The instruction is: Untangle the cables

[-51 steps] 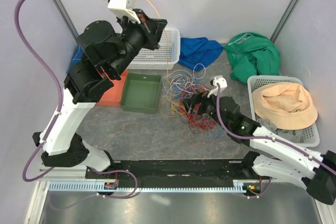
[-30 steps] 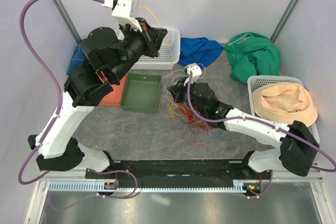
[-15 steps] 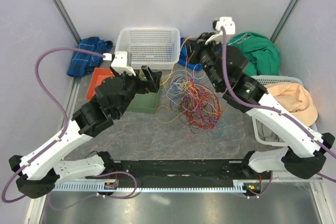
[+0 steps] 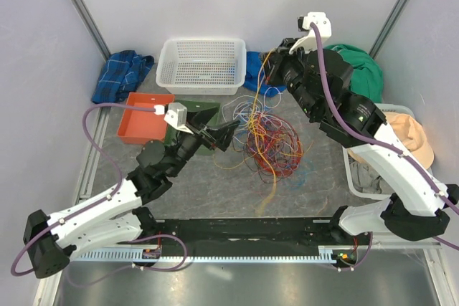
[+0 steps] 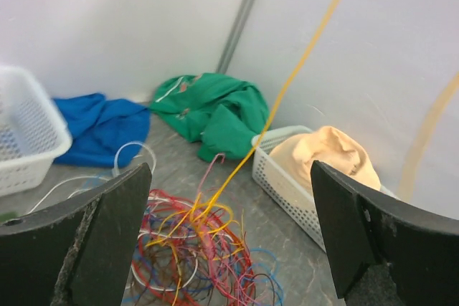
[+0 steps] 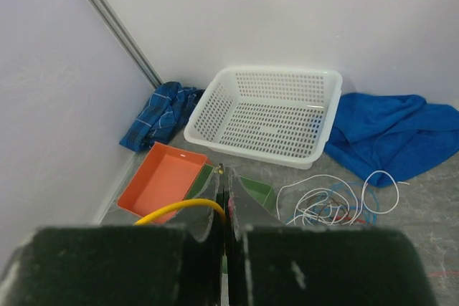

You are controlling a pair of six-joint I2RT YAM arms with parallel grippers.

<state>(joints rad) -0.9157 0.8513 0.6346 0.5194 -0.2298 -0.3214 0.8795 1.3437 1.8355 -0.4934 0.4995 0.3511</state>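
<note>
Since the cables (image 4: 269, 141) are the item of concern, I enter them first: one heap of red, orange, yellow, blue, white and purple wire, lying mid-table (image 4: 215, 188) between my two arms, loops crossing throughout. One yellow strand (image 5: 287, 91) rises out of the heap in a straight, tight-looking line. It ends at the right gripper (image 6: 224, 206), raised high over the far side and clenched on it, fingers pressed together with the wire pinched between. Left gripper (image 5: 229, 168) is well above the table beside the heap, aimed at it, jaws spread wide, holding nothing. Surroundings: green tray (image 4: 192, 111) and orange tray (image 4: 143, 116) to the left, white basket (image 4: 204, 66) behind, blue cloth (image 6: 391, 134), green cloth (image 5: 215, 109), and a second basket carrying a tan hat (image 5: 326, 155) to the right. Hazards, as I judge them: more lift on the strand may cinch a knot or drag the whole heap rather than free one wire. The thin pinch may slip. My open left jaws may close on several wires at once — pinning the very strand I want out.
</note>
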